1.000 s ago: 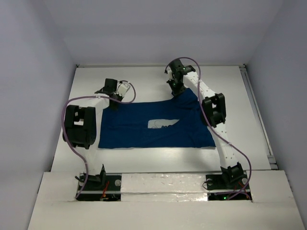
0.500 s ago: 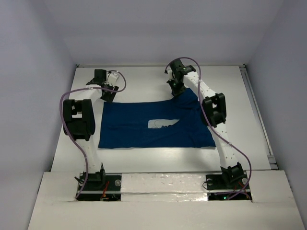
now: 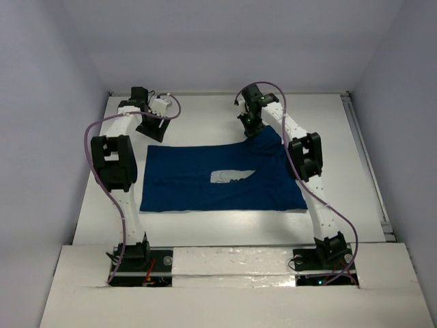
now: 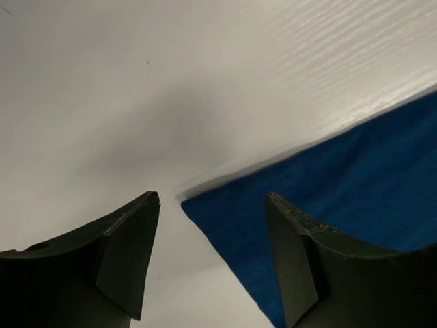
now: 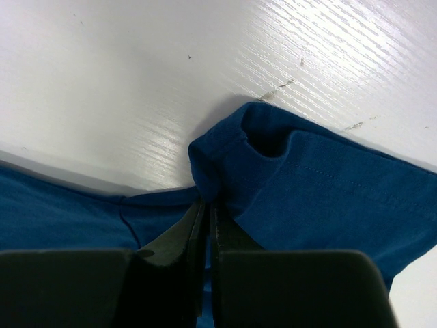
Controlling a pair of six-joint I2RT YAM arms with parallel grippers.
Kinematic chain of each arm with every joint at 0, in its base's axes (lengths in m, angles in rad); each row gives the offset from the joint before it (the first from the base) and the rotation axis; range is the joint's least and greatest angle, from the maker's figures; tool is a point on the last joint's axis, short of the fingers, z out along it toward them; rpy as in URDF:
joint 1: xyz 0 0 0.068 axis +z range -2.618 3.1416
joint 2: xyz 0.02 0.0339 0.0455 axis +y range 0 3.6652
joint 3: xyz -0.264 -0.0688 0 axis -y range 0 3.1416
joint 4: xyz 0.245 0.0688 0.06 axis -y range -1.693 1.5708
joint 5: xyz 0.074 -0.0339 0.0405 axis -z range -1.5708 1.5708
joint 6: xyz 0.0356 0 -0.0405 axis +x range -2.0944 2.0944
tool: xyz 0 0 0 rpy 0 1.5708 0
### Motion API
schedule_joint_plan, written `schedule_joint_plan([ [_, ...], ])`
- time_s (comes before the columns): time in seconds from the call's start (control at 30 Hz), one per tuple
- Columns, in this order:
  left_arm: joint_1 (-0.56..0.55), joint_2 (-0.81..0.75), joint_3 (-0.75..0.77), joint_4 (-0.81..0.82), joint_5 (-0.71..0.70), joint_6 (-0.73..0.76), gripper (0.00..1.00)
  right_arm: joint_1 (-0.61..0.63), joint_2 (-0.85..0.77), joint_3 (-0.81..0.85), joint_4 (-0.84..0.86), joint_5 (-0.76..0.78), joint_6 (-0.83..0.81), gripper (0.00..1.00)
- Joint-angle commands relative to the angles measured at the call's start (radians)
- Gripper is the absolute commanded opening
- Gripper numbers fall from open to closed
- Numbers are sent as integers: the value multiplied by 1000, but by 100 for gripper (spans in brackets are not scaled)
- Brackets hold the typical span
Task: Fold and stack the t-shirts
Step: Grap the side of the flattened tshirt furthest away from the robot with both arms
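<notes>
A dark navy t-shirt (image 3: 218, 178) lies folded into a flat oblong on the white table, its whitish print (image 3: 231, 177) facing up. My left gripper (image 3: 151, 128) hangs open just off the shirt's far left corner (image 4: 198, 202), and nothing is between its fingers (image 4: 130, 253). My right gripper (image 3: 251, 131) is at the far right corner, shut on a bunched fold of the t-shirt (image 5: 225, 171), which rises a little off the table there.
The white table (image 3: 205, 109) is walled by pale panels at the left, back and right. A metal rail (image 3: 365, 157) runs along the right edge. Purple cables (image 3: 95, 137) loop off both arms.
My left gripper has let go of the shirt's far left corner, opened, and drawn back toward the far left of the table. The right arm has stayed put.
</notes>
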Motion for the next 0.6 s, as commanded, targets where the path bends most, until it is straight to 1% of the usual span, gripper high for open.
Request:
schedule_joint_plan([
  [0.0, 13, 26, 64, -120, 29, 39, 59, -4, -33, -18, 0, -6, -6, 6],
  [0.07, 13, 51, 84, -154, 24, 43, 58, -4, -35, -20, 1, -8, -6, 6],
  [0.23, 13, 92, 90, -169, -17, 40, 58, -4, -36, -20, 3, -14, -6, 7],
  [0.47, 13, 114, 85, -173, -12, 45, 57, -4, -36, -23, 3, -15, -8, 7],
  [0.53, 13, 115, 87, -173, -6, 46, 52, -4, -38, -23, 4, -15, -8, 7],
  [0.57, 13, 117, 84, -171, -6, 46, 48, -4, -38, -24, 4, -14, -8, 7],
])
